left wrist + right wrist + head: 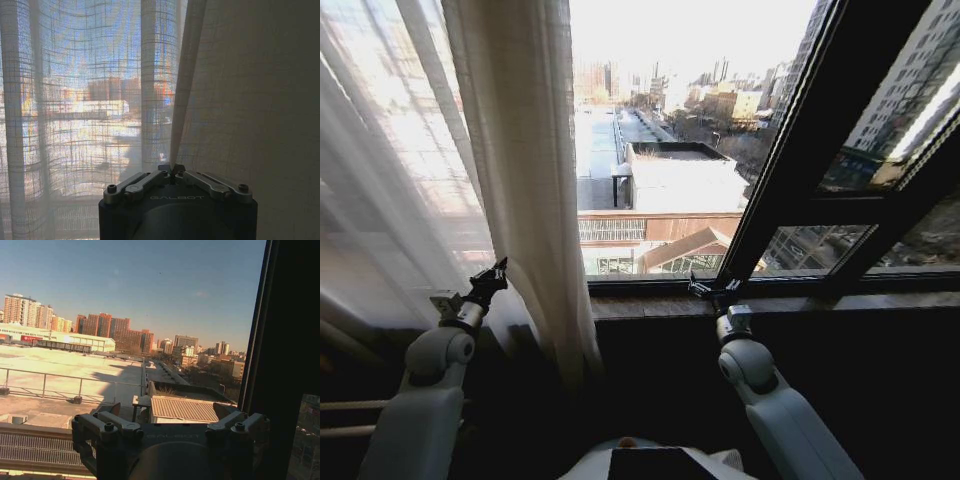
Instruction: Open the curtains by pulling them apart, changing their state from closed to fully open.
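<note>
A sheer white pleated curtain (pixel 390 170) hangs on the left of the window, its thicker cream edge fold (pixel 525 160) falling past the sill. My left gripper (pixel 492 279) is raised against the panel just left of that fold. In the left wrist view the left gripper (pixel 172 169) is shut, and a pinched ridge of curtain fabric (pixel 182 100) runs down into its fingertips. My right gripper (pixel 704 290) is held at the sill in front of bare glass. In the right wrist view the right gripper (pixel 169 411) stands open with nothing between its fingers.
Dark window-frame bars (pixel 805 140) slant across the right side, also close beside the right gripper as a dark frame post (pixel 295 340). A sill (pixel 650 305) runs below the glass with a dark wall under it. A wooden rail (pixel 340 418) is low on the left.
</note>
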Motion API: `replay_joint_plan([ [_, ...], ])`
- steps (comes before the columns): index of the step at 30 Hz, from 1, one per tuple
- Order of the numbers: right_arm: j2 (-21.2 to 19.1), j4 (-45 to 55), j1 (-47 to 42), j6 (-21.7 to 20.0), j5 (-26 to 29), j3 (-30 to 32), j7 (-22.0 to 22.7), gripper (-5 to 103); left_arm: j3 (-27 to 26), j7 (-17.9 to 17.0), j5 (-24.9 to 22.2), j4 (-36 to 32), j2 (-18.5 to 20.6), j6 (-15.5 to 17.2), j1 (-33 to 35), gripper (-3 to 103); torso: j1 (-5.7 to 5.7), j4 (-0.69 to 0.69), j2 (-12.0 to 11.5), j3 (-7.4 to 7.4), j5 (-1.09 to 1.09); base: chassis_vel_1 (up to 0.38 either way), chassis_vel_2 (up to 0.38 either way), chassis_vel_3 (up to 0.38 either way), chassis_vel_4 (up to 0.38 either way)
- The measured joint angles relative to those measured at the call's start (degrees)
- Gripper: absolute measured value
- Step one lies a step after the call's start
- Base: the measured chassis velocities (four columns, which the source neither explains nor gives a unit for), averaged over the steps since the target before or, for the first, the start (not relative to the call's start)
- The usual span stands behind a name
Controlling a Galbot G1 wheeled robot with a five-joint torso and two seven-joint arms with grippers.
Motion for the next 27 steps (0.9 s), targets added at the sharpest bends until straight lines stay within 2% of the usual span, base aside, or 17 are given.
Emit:
replay_joint_plan([
  [3, 0.0, -0.1, 0.0, 0.0, 0.0, 0.0, 0.0, 100, -0.5, -1.4, -0.2, 0.4, -0.3, 0.1, -0.4, 0, 0.0, -0.02, 0.0, 0.0, 0.01, 0.0, 0.0, 0.0, 0.0],
  [6, 0.1, -0.3, 0.0, 0.1, 0.0, -0.1, -0.1, 100, -2.6, -5.0, 0.0, 2.0, -1.3, 0.0, -2.0, 0, 0.0, 0.0, 0.0, 0.0, -0.02, 0.0, 0.0, 0.0, 0.0],
  [13, 0.2, -0.5, 0.0, 0.1, 0.0, -0.2, -0.2, 100, -6.5, -9.0, 0.0, 4.1, -1.6, 0.0, -2.8, 0, 0.0, 0.01, 0.0, 0.0, -0.03, 0.0, 0.0, 0.0, 0.0],
  [16, 0.3, -0.8, 0.2, 0.2, 0.0, -0.3, -0.2, 100, -8.7, -14.6, 0.3, 4.7, -2.1, 0.0, -3.2, 0, 0.0, 0.0, 0.0, 0.0, -0.01, 0.0, 0.0, 0.0, 0.0],
  [18, 0.5, -0.9, 0.2, 0.2, 0.0, -0.5, -0.3, 100, -9.5, -20.4, 0.9, 4.8, -2.7, 0.8, -3.8, 0, 0.0, 0.0, 0.0, 0.0, -0.01, 0.0, 0.0, 0.0, 0.0],
  [19, 0.5, -0.9, 0.2, 0.2, 0.0, -0.5, -0.3, 100, -9.5, -20.4, 0.9, 4.8, -2.7, 0.8, -3.8, 0, 0.0, 0.0, 0.0, 0.0, -0.01, 0.0, 0.0, 0.0, 0.0],
  [22, 0.6, -0.9, 0.2, 0.3, 0.0, -0.6, -0.3, 100, -10.5, -28.2, 2.0, 5.2, -3.5, 2.6, -4.9, 0, 0.0, 0.0, 0.0, 0.0, -0.02, 0.0, 0.0, 0.0, 0.0],
  [23, 0.6, -0.9, 0.2, 0.3, 0.0, -0.6, -0.3, 100, -10.5, -28.2, 2.0, 5.2, -3.5, 2.6, -4.9, 0, 0.0, 0.0, 0.0, 0.0, -0.02, 0.0, 0.0, 0.0, 0.0],
  [25, 0.6, -0.9, 0.1, 0.3, 0.0, -0.6, -0.4, 100, -11.1, -32.6, 3.1, 6.4, -3.6, 2.9, -5.8, 0, 0.0, 0.0, 0.0, 0.0, -0.02, 0.0, 0.0, 0.0, 0.0],
  [27, 0.5, -1.0, 0.1, 0.3, 0.0, -0.6, -0.4, 100, -11.6, -33.9, 4.1, 7.1, -3.4, 2.9, -6.1, 0, 0.0, 0.0, 0.0, 0.0, -0.02, 0.0, 0.0, 0.0, 0.0],
])
